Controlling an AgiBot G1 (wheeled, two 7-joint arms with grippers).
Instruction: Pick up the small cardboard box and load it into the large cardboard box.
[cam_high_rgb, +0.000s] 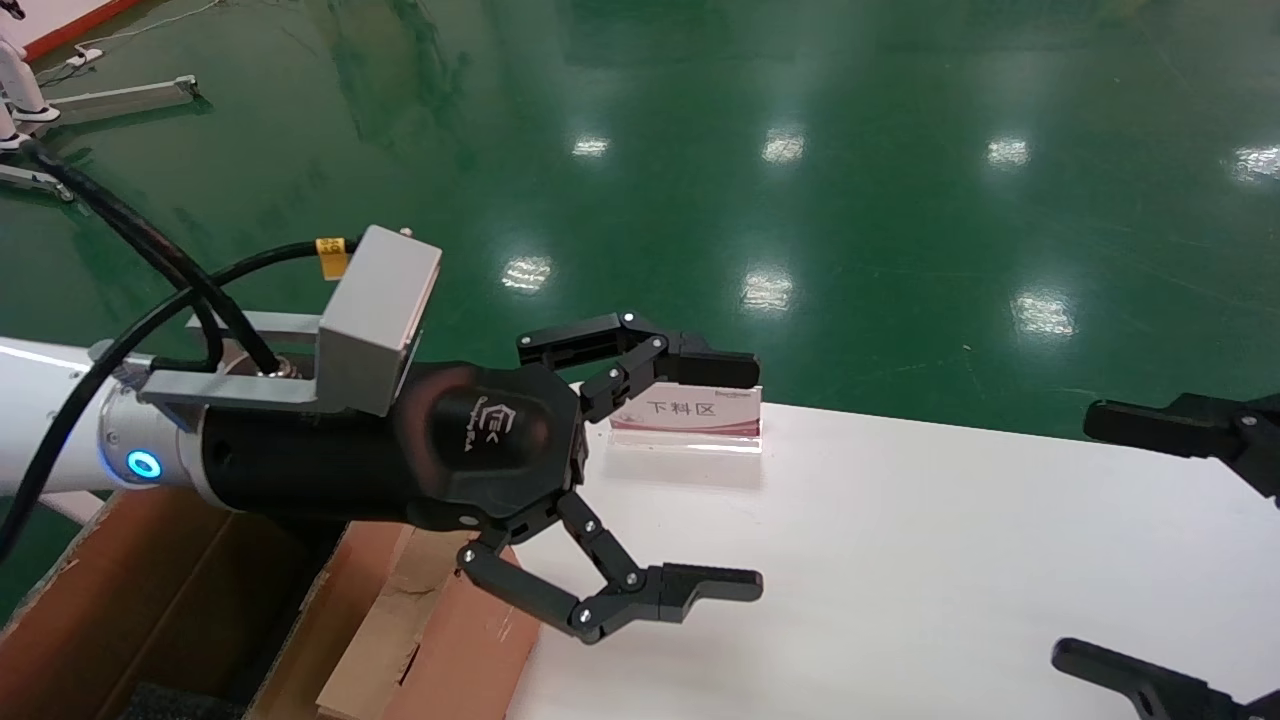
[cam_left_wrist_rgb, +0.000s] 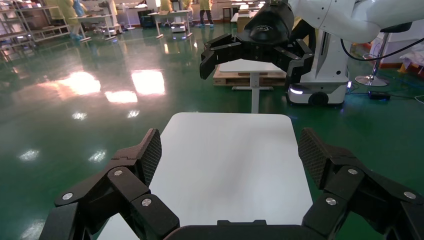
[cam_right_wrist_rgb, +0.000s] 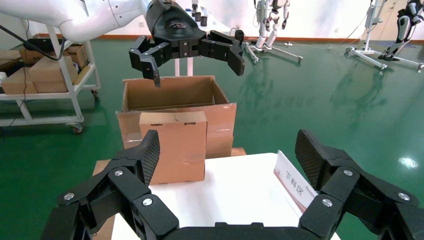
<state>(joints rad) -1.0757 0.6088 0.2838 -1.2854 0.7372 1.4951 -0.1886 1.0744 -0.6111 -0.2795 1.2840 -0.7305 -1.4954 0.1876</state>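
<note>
Head view: the black left gripper (cam_high_rgb: 735, 478) extends from the left on its white arm, with a grey camera housing (cam_high_rgb: 380, 320) and black cables (cam_high_rgb: 150, 250) on the wrist. Its jaws are spread wide and hold nothing. It hovers above the near-left edge of the white rectangular table (cam_high_rgb: 950, 560), over the boundary between the table and the large brown corrugated cardboard box (cam_high_rgb: 150, 600).

The large cardboard box stands on the green glossy floor (cam_high_rgb: 800, 150) against the table's left end. Its top is open, one long flap (cam_high_rgb: 440, 620) hangs down toward the table side, and a patch of black foam padding (cam_high_rgb: 170, 700) shows low inside it. In the right wrist view the same large cardboard box (cam_right_wrist_rgb: 175, 95) appears beyond the table, directly beneath the left gripper (cam_right_wrist_rgb: 192, 62).

A separate small cardboard box can be identified in the right wrist view; it stands in front of the large box, not inside it.

The black right gripper (cam_high_rgb: 1120, 545) enters at the right edge of the head view, its two fingers wide apart and empty, above the table's right end. In the left wrist view the right gripper (cam_left_wrist_rgb: 250, 62) hangs above the table's far end.

A clear acrylic sign holder with a white and pink card (cam_high_rgb: 690, 415) stands upright at the table's far edge, partly behind the left gripper's upper finger (cam_high_rgb: 715, 368).
</note>
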